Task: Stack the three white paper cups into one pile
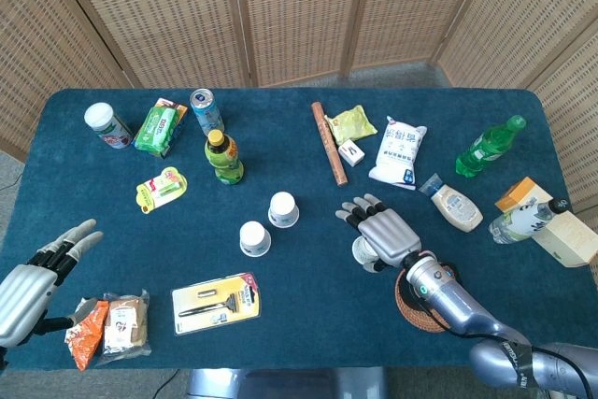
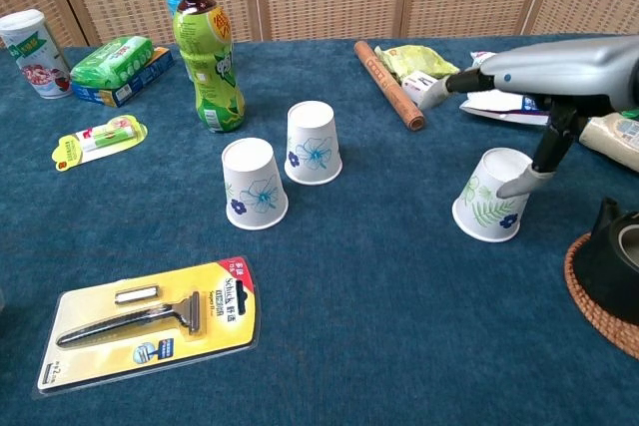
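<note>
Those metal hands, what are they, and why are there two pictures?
They belong to a robot with two arms. One picture comes from a camera on its head, looking down; the other comes from its chest, looking across the blue table. The right hand is over one paper cup with a leaf print, a finger touching its side, though I cannot tell if it grips it yet. The left hand waits open near the snack packets, holding nothing. Two more cups stand upside down beside a green bottle. A razor pack lies nearby.
</note>
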### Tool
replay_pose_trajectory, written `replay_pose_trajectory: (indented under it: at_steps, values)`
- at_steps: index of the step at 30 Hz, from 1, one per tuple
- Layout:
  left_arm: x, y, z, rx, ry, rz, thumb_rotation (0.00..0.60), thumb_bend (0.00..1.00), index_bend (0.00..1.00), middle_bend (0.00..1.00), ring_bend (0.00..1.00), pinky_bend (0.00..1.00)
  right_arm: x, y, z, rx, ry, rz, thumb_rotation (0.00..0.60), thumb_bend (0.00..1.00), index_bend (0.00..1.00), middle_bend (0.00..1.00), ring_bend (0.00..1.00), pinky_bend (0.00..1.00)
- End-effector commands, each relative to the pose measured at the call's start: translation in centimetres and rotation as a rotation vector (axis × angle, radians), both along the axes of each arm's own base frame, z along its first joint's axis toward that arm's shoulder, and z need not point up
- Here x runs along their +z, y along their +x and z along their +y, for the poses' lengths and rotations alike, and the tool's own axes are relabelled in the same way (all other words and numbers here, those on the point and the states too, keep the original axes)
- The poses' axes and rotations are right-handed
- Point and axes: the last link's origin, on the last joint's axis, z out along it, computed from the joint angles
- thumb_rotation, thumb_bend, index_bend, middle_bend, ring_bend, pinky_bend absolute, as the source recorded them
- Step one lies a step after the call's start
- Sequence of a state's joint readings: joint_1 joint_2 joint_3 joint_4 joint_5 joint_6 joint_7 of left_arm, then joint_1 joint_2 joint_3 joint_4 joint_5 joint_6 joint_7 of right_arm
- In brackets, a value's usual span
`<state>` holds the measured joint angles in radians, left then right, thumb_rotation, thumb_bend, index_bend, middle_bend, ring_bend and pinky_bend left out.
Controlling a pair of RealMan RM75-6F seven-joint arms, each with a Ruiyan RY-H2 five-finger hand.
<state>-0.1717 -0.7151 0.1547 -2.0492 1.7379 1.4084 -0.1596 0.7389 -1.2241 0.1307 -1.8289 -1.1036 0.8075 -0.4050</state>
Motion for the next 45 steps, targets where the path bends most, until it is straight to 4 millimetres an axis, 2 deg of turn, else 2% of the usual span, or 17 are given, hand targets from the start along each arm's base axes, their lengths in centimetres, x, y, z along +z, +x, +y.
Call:
replay_pose_trajectory:
  at_steps: [1,7,11,19,22,29,34,40,45]
  values:
    - [0.1,0.0,0.0,0.000,0.001,-0.002,0.600,0.37,0.04,0.00,0.00,0.15,-0.8,-0.2,0.0,-0.005,0.021,0.021,0.600,0.20,0.11,0.09,0.04,0.10]
    - [0.2,-0.1,0.0,0.004,0.004,-0.006,0.600,0.37,0.04,0.00,0.00,0.15,-1.7,-0.5,-0.4,-0.006,0.027,0.048,0.600,0.19,0.12,0.13,0.06,0.10]
    - [0.3,-0.2,0.1,0.008,0.004,-0.008,0.600,0.37,0.04,0.00,0.00,0.15,-2.0,-1.1,-0.7,-0.019,0.024,0.059,0.600,0.19,0.13,0.19,0.15,0.13]
    - [0.1,-0.2,0.3,0.012,-0.006,-0.006,0.600,0.37,0.04,0.00,0.00,0.15,-1.6,-2.5,-0.8,-0.040,0.015,0.056,0.600,0.21,0.18,0.27,0.25,0.18]
    - [0.0,-0.2,0.4,0.012,-0.009,-0.006,0.600,0.37,0.04,0.00,0.00,0.15,-1.6,-3.1,-0.7,-0.041,0.016,0.056,0.600,0.22,0.21,0.33,0.33,0.23]
    - [-0.3,-0.1,0.3,0.011,-0.022,0.000,0.600,0.37,0.04,0.00,0.00,0.15,-1.5,-3.9,-0.9,-0.041,-0.001,0.042,0.600,0.34,0.29,0.37,0.37,0.29]
    - [-0.4,-0.1,0.4,0.014,-0.025,0.003,0.600,0.37,0.04,0.00,0.00,0.15,-1.7,-4.3,-0.8,-0.040,-0.006,0.030,0.600,0.35,0.31,0.40,0.39,0.30]
    - [-0.5,-0.1,0.4,0.016,-0.029,0.005,0.600,0.37,0.04,0.00,0.00,0.15,-1.2,-3.9,-0.4,-0.022,-0.009,0.011,0.600,0.36,0.31,0.40,0.39,0.30]
    - [-0.5,-0.1,0.4,0.017,-0.031,0.004,0.600,0.37,0.04,0.00,0.00,0.15,0.4,-1.7,-0.1,0.028,-0.038,-0.047,0.600,0.36,0.31,0.40,0.39,0.30]
